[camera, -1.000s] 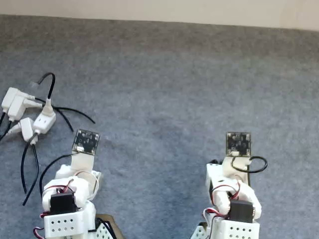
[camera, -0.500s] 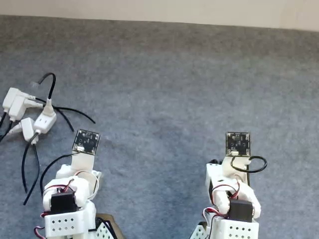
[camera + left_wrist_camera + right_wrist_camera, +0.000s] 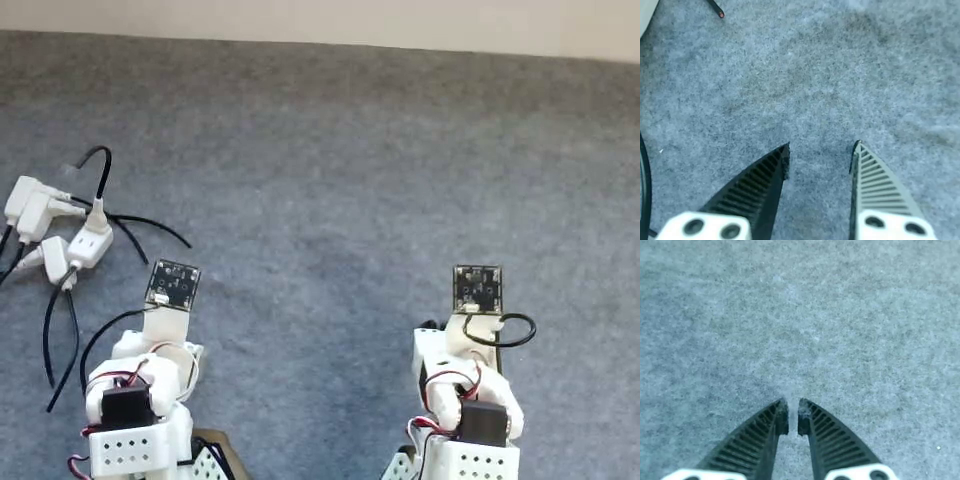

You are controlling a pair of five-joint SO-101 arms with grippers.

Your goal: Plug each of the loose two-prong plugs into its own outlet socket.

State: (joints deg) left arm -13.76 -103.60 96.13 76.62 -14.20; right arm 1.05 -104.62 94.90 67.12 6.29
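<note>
A cluster of white plugs and outlet sockets (image 3: pixel 50 225) with black cords (image 3: pixel 60 330) lies on the grey carpet at the far left. Two white pieces sit at the back left, two more (image 3: pixel 75 250) nearer the left arm. The left arm (image 3: pixel 150 370) is folded near the front edge, just right of the cluster. My left gripper (image 3: pixel 820 160) hangs open over bare carpet, with a black cord end (image 3: pixel 716 7) farther off. The right arm (image 3: pixel 470 360) is folded at the front right. My right gripper (image 3: pixel 792 416) has its fingertips nearly touching, nothing between them.
Grey carpet (image 3: pixel 340 160) covers the whole surface, with a pale wall strip (image 3: pixel 320 18) along the back. A black cable loop (image 3: pixel 510 330) sticks out beside the right arm's wrist camera.
</note>
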